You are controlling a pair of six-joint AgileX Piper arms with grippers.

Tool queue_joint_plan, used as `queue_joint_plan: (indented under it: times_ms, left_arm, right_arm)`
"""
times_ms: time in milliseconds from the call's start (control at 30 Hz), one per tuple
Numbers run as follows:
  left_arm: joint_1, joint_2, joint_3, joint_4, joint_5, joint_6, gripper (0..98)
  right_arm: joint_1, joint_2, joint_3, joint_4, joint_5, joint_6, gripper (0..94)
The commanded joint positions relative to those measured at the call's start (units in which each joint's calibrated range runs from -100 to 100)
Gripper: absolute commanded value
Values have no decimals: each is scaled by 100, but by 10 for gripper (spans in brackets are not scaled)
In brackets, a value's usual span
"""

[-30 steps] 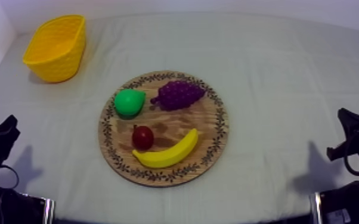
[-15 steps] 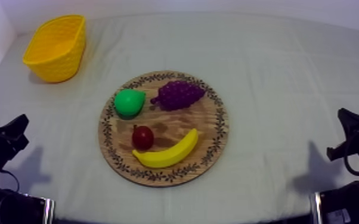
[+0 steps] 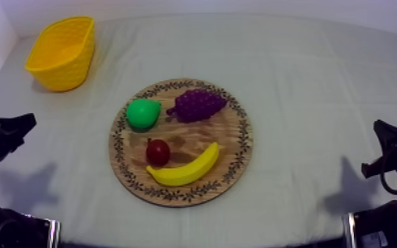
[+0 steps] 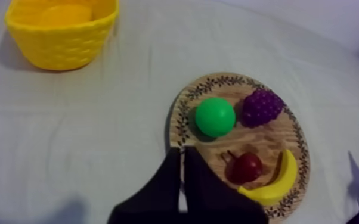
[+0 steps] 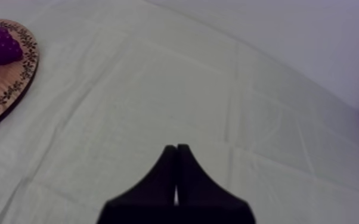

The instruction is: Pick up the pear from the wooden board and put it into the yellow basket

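1. Left pincer [image 4: 182,155]: closed to a narrow wedge, gripping nothing; poised well to the left of the wooden board [image 3: 234,142], above the table [image 3: 306,72].
2. Yellow basket [image 3: 59,71]: standing beyond the board's far-left side, well apart from it.
3. Pear [image 3: 142,113]: lying on the board's far-left part, clear of both pincers.
4. Bunch of grapes [image 3: 198,104]: on the board, just right of the pear.
5. Small red fruit [image 3: 157,152] and banana [image 3: 184,170]: just beside each other at the board's near side.
6. Right pincer [image 5: 176,150]: closed, gripping nothing; well to the right of the board.
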Motion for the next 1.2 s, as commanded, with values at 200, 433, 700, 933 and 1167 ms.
queue_joint_plan:
  times_ms: [200,433,700,933,1167]
  left_arm:
    - [231,1528,-1463,14,1308,241,0]
    - [373,2921,-2577,99,1836,403,0]
    - [602,4334,-4118,152,2898,954,0]
    - [844,5527,-5524,137,3461,1082,0]
    - [875,6687,-6642,122,3825,1008,0]
  right_arm:
    - [-2,-3,-2,-1,2,1,4]
    - [-2,-3,-2,-1,2,0,4]
    - [-2,-3,-2,-1,2,1,4]
    - [-2,-3,-2,-1,2,0,4]
    - [-2,-3,-2,-1,2,3,4]
